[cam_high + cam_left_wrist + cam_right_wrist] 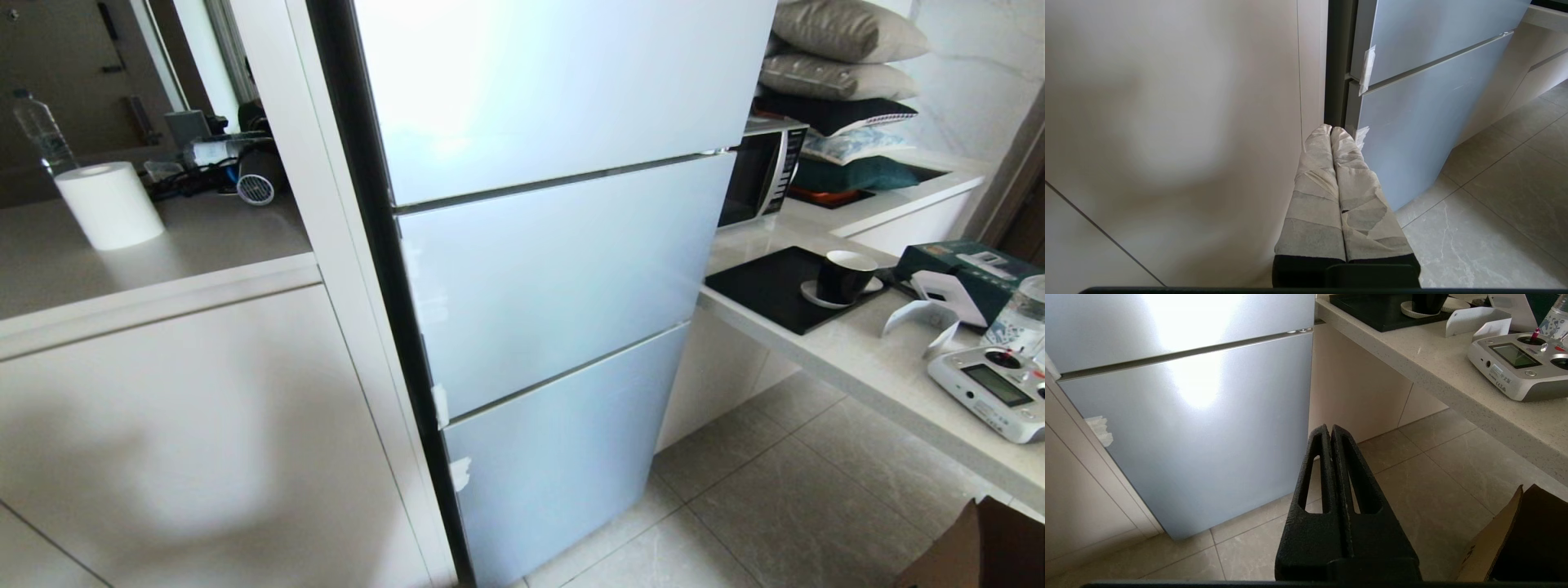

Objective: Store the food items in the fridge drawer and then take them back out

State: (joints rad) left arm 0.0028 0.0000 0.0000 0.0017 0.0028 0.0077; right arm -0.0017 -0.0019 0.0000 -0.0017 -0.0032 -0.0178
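Observation:
A tall fridge [539, 269] with three glossy pale blue-grey door panels stands before me, all panels closed. The fridge drawer and the food items are hidden. My left gripper [1330, 130], its fingers wrapped in pale tape, is shut and empty, pointing at the dark gap beside the lowest panel [1404, 134]. My right gripper [1329, 428], black with slotted fingers, is shut on nothing, hovering over the floor just off the right edge of the lowest panel [1200, 437]. Neither arm shows in the head view.
White cabinets [188, 425] flank the fridge's left; a counter [857, 343] juts out on the right with a black tray, cup [845, 276], remote controller [992, 390] and microwave [763, 171]. A cardboard box [1515, 539] sits on the tiled floor at the right.

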